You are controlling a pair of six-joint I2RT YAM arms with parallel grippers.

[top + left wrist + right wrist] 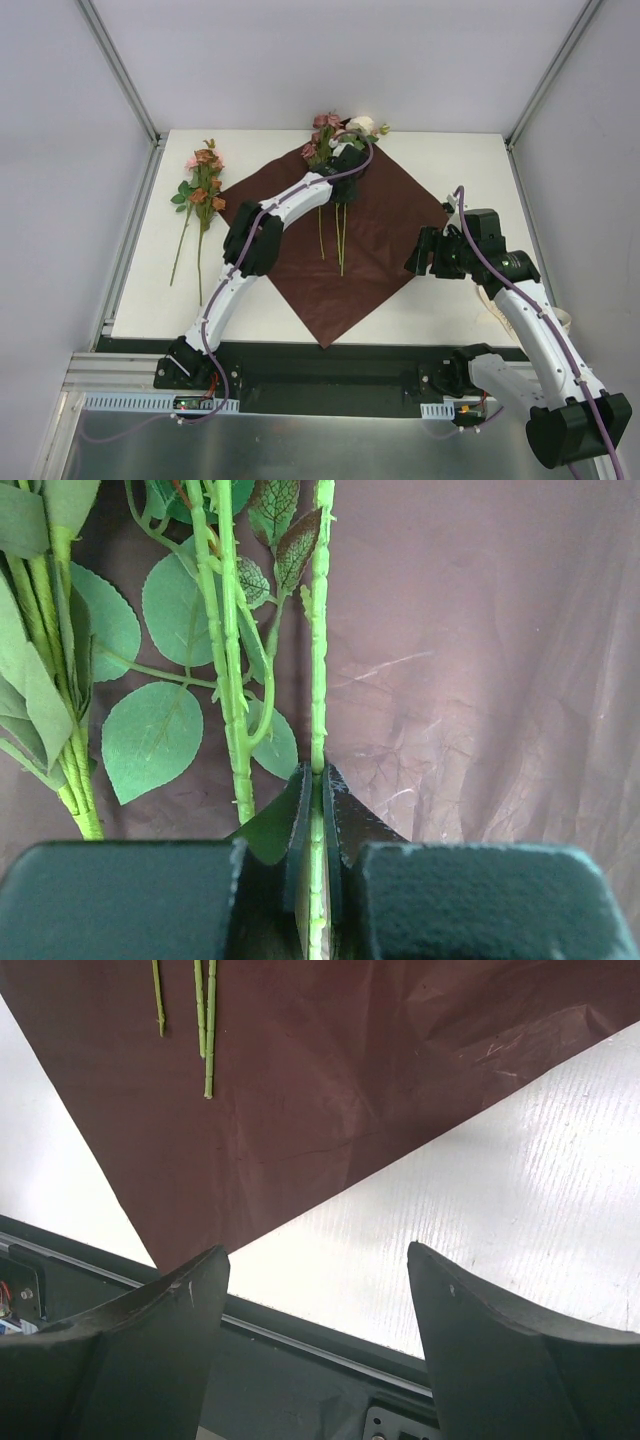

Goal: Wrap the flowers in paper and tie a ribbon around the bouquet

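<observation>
The dark red paper lies flat as a diamond on the white table. A bunch of flowers rests on its far corner, blooms away from me and stems running down the sheet. My left gripper is shut on one thin green stem, just above the paper; more stems and leaves lie to its left. My right gripper hangs open and empty over bare table beside the paper's near right edge. A bit of cream ribbon shows behind the right arm.
A second bunch of flowers lies on the table left of the paper. Grey walls and metal frame posts enclose the table. The table's dark front rail runs just below the right gripper.
</observation>
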